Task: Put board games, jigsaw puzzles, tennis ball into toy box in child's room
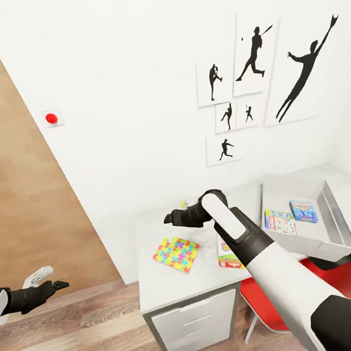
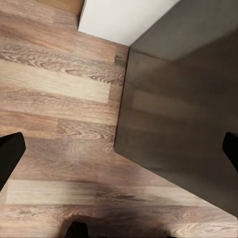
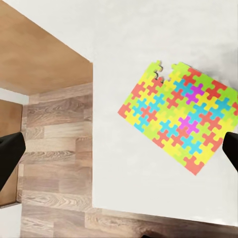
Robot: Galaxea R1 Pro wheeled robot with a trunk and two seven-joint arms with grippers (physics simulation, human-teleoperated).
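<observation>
Right claw (image 1: 169, 218), open, hangs above jigsaw puzzle (image 3: 179, 116); left claw (image 1: 55, 284) open over floor (image 2: 59, 99).

A child's bedroom in a home.
Black sports silhouette pictures (image 1: 262, 78) upper right, wood-plank floor (image 1: 65, 338) lower left, a desk (image 1: 173, 271) bearing a colourful jigsaw puzzle (image 1: 176, 253).

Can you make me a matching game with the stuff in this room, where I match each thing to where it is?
Things:
1. jigsaw puzzle
2. two small game boxes
3. red chair
4. left gripper

Places:
A. inside the toy box
B. flat on the table near its left end
C. over the wood floor, off the table
D. tucked under the table

Pairs: 1-B, 2-A, 3-D, 4-C
</observation>
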